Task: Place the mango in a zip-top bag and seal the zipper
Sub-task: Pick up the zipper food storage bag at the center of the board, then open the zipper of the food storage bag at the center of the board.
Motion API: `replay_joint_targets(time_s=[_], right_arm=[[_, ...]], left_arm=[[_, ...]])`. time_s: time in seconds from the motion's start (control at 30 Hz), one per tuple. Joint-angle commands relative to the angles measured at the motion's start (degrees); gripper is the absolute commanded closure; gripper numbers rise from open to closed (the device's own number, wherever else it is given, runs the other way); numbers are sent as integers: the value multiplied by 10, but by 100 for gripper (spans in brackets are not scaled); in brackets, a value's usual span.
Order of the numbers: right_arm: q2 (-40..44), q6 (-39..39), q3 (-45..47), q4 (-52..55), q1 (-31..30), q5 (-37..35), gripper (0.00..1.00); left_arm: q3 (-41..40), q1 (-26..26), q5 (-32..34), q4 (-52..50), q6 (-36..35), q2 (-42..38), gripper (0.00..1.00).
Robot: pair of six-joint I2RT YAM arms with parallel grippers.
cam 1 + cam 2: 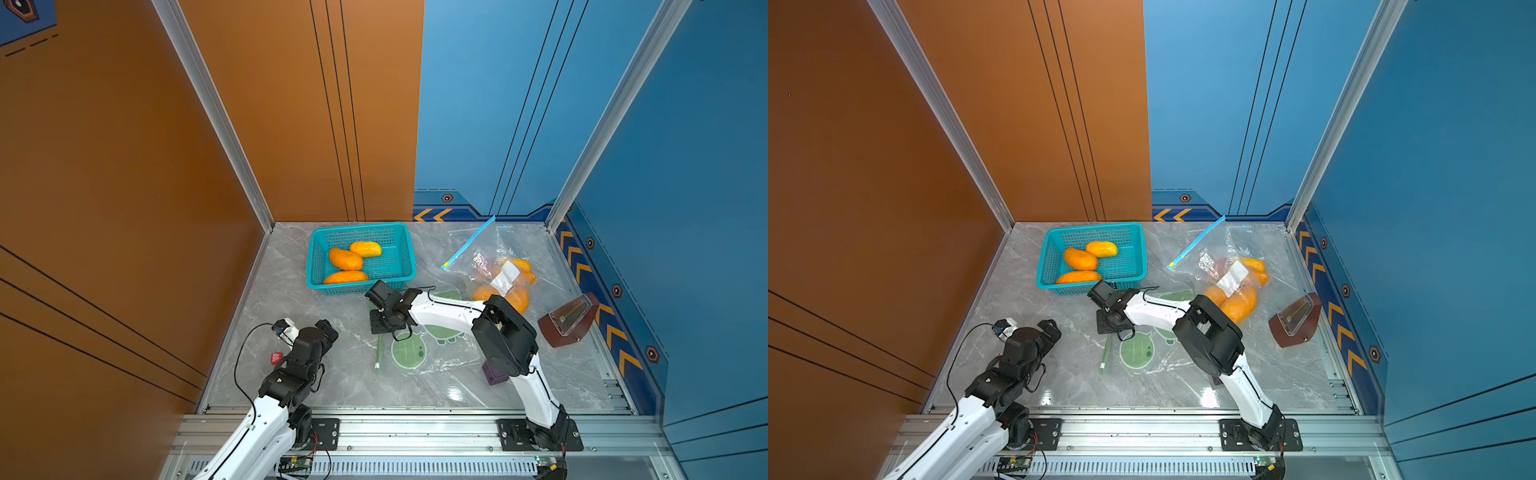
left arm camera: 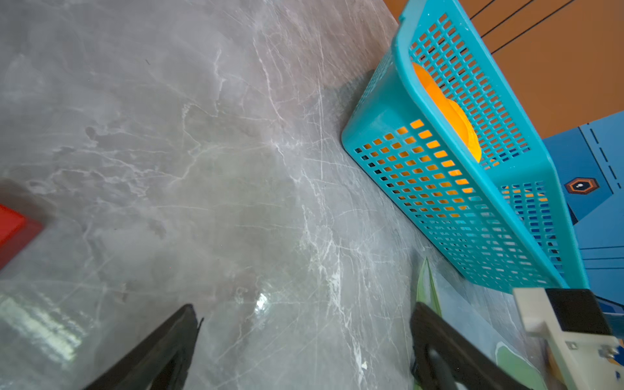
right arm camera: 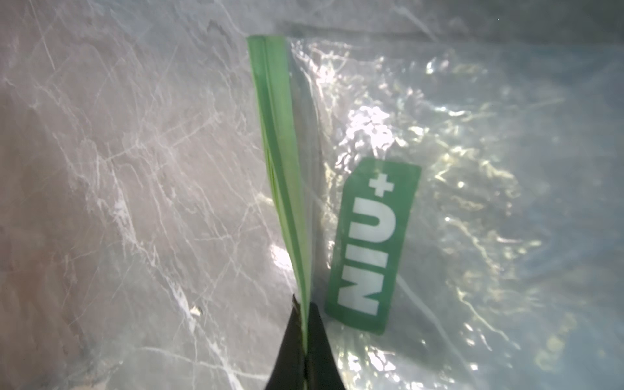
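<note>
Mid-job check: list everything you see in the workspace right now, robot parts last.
grey marble tabletop: one, grey, under everything.
teal plastic mesh basket: one, teal, back centre.
loose orange mangoes: three, orange, inside the basket.
clear zip-top bag with green print: one, clear, flat at centre.
clear zip-top bag with blue zipper: one, clear, back right.
bagged mangoes: count unclear, orange, inside the blue-zipper bag.
brown wedge-shaped block: one, brown, right edge, under a clear plastic box.
small purple block: one, purple, beside the right arm.
small red item: one, red, beside the left arm.
left gripper: black, jaws open over bare tabletop.
right gripper: black, jaws shut on the green zipper strip.
</note>
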State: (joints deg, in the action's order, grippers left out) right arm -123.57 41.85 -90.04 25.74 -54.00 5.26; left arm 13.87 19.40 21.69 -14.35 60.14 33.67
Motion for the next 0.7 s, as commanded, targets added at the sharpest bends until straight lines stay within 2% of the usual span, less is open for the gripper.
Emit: replay_joint_targets(time_s=[0.0, 0.23, 0.4, 0.57, 0.67], right_arm=[[73, -17, 39, -45, 8, 53, 100], [194, -49, 138, -92, 20, 69, 100], [254, -65, 173, -99, 24, 69, 100], [284, -73, 180, -97, 24, 63, 100], [293, -79, 179, -91, 25, 61, 100]], left_arm=[[42, -4, -91, -3, -51, 18, 0], [96, 7, -228, 29, -62, 67, 1], [103, 22, -338, 186, -15, 135, 3], [154, 57, -353, 223, -28, 195, 5], [161, 56, -364, 265, -8, 221, 15]])
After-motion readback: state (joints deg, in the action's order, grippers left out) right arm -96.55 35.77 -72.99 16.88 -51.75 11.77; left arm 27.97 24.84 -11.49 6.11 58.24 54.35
